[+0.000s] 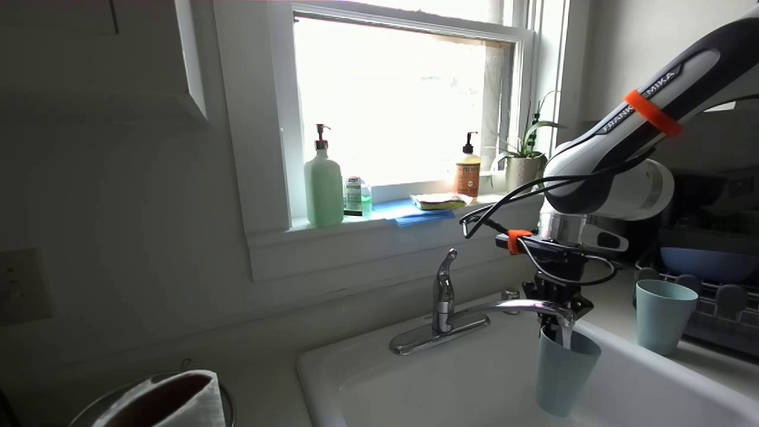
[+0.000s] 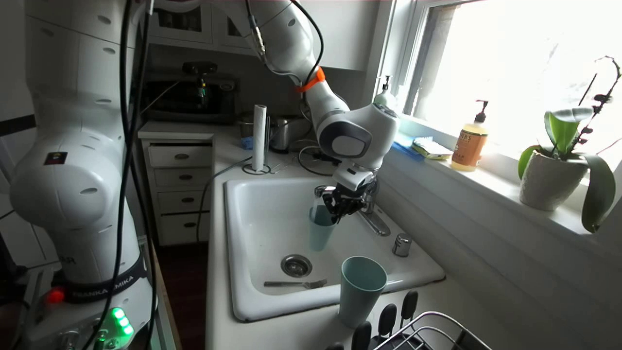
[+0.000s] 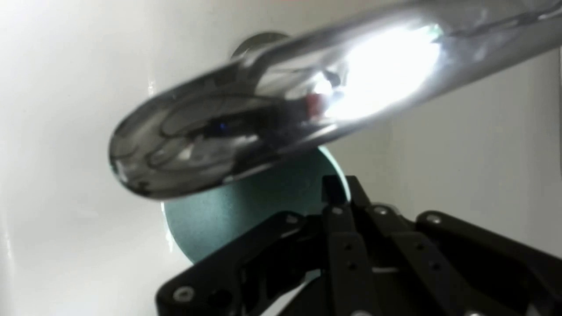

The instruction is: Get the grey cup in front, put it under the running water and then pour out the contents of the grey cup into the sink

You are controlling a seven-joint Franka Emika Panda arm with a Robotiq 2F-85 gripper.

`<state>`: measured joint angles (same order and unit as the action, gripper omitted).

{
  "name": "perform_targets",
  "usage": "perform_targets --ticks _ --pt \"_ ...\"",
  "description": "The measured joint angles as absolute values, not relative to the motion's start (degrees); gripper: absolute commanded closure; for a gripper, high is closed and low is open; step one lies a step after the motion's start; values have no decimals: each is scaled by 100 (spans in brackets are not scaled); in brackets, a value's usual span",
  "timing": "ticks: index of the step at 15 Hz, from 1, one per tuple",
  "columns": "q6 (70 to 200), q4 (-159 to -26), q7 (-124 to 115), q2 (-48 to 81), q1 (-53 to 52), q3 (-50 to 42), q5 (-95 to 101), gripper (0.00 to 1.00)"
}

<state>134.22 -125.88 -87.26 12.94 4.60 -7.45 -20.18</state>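
Note:
My gripper (image 3: 344, 193) is shut on the rim of the grey cup (image 3: 206, 228), with one finger inside and one outside. The cup (image 1: 566, 379) hangs about upright in the sink (image 1: 450, 391), under the chrome faucet spout (image 1: 528, 306). Running water (image 1: 567, 337) falls into its mouth; the stream (image 2: 315, 210) also shows in an exterior view. There the cup (image 2: 319, 236) is partly behind the gripper (image 2: 336, 216). In the wrist view the spout (image 3: 263, 127) covers much of the cup's mouth, so the water level inside cannot be told.
A second, paler tumbler (image 2: 360, 291) stands on the counter beside the sink, next to a dish rack (image 2: 437, 321). A fork (image 2: 296, 283) lies in the basin near the drain (image 2: 296, 266). The faucet lever (image 1: 443, 290) and a chrome knob (image 2: 402, 244) stand behind the basin.

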Motion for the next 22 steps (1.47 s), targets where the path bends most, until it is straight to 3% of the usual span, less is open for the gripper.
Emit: perform_targets --ticks 10,17,22 --pt "13820 -12591 -8842 1289 451 -813 -1916 99" --pt "15364 -12901 -8842 1060 443 -983 -1038 99" --pt "17248 -13691 -8841 741 411 -1041 -304 99"
